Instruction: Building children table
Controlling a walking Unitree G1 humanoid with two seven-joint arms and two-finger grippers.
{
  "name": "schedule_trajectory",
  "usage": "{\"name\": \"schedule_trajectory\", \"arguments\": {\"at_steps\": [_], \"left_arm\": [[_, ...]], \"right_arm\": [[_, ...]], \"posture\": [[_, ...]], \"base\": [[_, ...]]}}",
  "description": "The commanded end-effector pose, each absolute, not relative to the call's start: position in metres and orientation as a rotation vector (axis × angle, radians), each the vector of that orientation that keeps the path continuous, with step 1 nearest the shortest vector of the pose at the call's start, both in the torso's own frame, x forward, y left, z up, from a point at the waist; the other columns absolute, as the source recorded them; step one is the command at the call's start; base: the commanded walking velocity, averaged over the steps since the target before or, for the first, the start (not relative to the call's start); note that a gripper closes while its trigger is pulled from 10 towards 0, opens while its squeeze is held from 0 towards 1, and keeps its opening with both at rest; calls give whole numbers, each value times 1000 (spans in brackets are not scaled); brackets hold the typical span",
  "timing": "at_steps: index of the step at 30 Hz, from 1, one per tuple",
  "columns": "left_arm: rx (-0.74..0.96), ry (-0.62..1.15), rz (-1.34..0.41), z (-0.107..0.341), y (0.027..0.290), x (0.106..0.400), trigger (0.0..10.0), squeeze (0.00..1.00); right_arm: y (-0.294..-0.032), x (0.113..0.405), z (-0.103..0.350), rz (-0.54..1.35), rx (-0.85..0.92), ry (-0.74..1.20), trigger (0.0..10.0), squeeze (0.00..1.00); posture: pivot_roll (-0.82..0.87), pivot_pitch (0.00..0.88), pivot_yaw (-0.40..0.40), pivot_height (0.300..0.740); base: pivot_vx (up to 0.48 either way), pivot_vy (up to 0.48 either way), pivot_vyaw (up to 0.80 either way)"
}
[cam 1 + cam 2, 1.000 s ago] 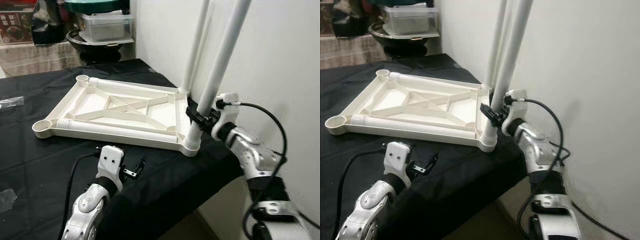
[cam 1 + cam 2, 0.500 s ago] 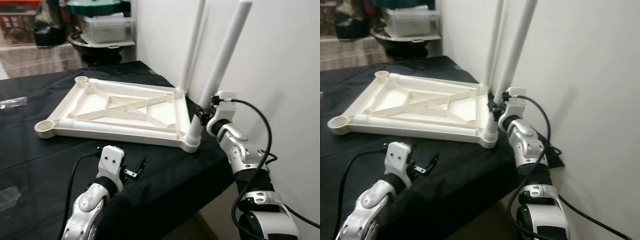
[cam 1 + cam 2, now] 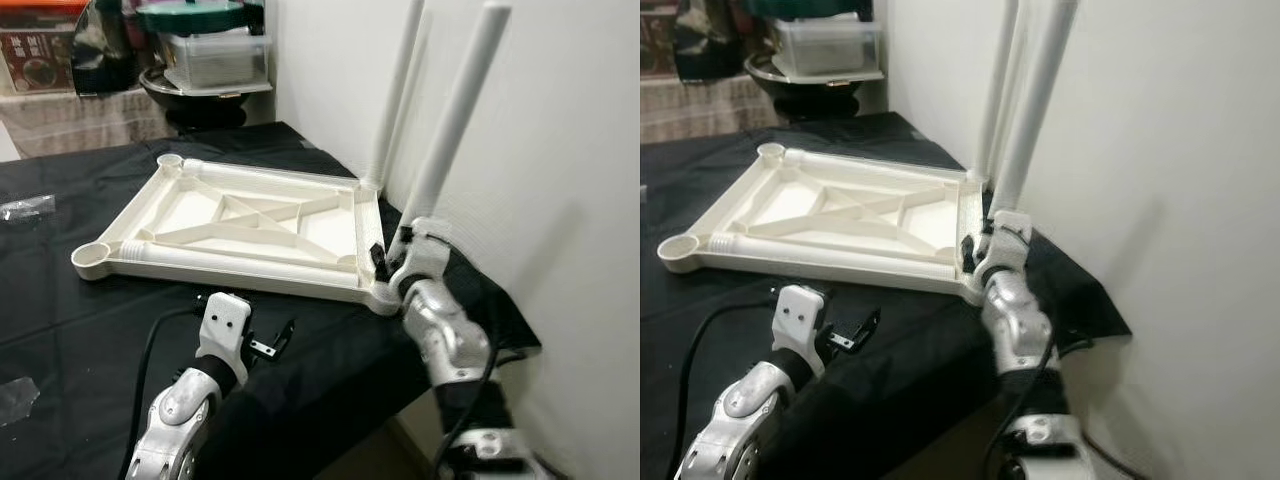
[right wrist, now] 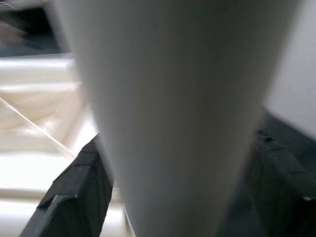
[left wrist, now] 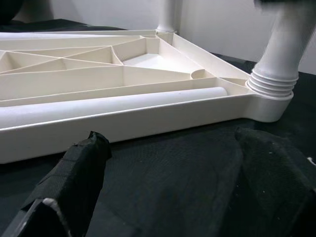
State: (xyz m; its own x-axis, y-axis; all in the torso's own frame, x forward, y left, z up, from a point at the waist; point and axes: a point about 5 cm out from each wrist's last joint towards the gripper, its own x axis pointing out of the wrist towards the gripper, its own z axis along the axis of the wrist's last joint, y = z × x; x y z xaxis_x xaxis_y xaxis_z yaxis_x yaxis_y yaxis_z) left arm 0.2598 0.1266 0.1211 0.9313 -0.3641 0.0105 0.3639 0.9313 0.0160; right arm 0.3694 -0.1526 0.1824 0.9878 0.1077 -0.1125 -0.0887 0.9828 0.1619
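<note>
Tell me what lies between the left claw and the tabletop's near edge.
Only bare black cloth, in the left wrist view, between the left claw and the tabletop.

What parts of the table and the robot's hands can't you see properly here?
- Near table leg: its top is cut off by the right eye view's upper edge.
- Far table leg: its top is cut off in both eye views.
- Right gripper: blurred in the eye views; whether its fingers squeeze the leg is unclear.
- Tabletop: its left end is cut off in the left wrist view.
</note>
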Motion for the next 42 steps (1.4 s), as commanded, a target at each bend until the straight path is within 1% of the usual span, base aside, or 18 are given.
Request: {"name": "schedule_trajectory", "arguments": {"at_steps": [1, 4, 8, 9, 10, 15, 18, 19, 21, 24, 25, 26, 27, 29, 30, 34, 35, 42], "left_arm": [[16, 0, -379, 119, 124, 259, 10000, 0], [12, -1, -380, 119, 123, 259, 10000, 0], [12, -3, -380, 119, 123, 260, 10000, 0], [12, -3, -381, 119, 123, 260, 10000, 0], [12, -3, -383, 119, 122, 260, 10000, 0], [14, -4, -386, 119, 122, 261, 10000, 0], [18, -2, -386, 119, 123, 260, 10000, 0], [18, -2, -386, 119, 123, 260, 10000, 0], [22, -1, -388, 119, 124, 260, 10000, 0], [23, -2, -389, 120, 123, 261, 10000, 0], [24, -3, -389, 121, 123, 261, 10000, 0], [24, -3, -389, 121, 123, 261, 10000, 0], [24, -4, -389, 121, 123, 262, 10000, 0], [25, -3, -388, 121, 124, 262, 10000, 0], [27, -2, -386, 120, 124, 262, 10000, 0], [25, -3, -382, 120, 124, 262, 10000, 0], [23, -4, -382, 120, 124, 262, 10000, 0], [20, -2, -386, 119, 122, 261, 10000, 0]], "right_arm": [[-148, 370, 183, 176, 195, 107, 10000, 0], [-172, 365, 199, 473, 148, 68, 10000, 0], [-189, 368, 203, 460, 60, 71, 9765, 0], [-190, 368, 203, 457, 51, 77, 8824, 0], [-192, 371, 201, 420, 76, 84, 0, 0], [-195, 376, 191, 277, 94, 114, 0, 0], [-197, 376, 169, -90, 125, 190, 0, 0], [-197, 376, 169, -90, 125, 190, 0, 0], [-186, 367, 151, -304, 174, 252, 0, 0], [-167, 362, 148, -342, 198, 272, 0, 0], [-147, 360, 150, -309, 197, 282, 4902, 0], [-147, 360, 150, -309, 197, 282, 4902, 0], [-127, 360, 154, -234, 174, 302, 10000, 0], [-115, 362, 165, -126, 143, 249, 10000, 0], [-118, 364, 172, -86, 159, 190, 10000, 1000], [-130, 368, 179, -47, 211, 141, 10000, 1000], [-136, 372, 185, 6, 207, 124, 10000, 0], [-155, 372, 199, 330, 184, 115, 10000, 0]], "posture": [[95, 0, -108, 740], [93, 0, -109, 740], [87, 0, -105, 740], [87, 0, -105, 740], [86, 0, -104, 740], [96, 0, -103, 740], [95, 0, -97, 740], [95, 0, -97, 740], [99, 0, -94, 740], [101, 0, -96, 740], [103, 0, -96, 740], [103, 0, -96, 740], [103, 0, -96, 740], [98, 0, -98, 740], [99, 0, -102, 740], [96, 0, -103, 740], [97, 0, -104, 740], [87, 0, -99, 740]], "base": [[0, 0, 0], [0, 0, 0], [0, 0, 0], [0, 0, 0], [0, 0, 0], [0, 0, 0], [0, 0, 0], [0, 0, 0], [0, 0, 0], [0, 0, 0], [0, 0, 0], [0, 0, 0], [0, 0, 0], [0, 0, 0], [0, 0, 0], [0, 0, 0], [0, 0, 0], [0, 0, 0]]}}
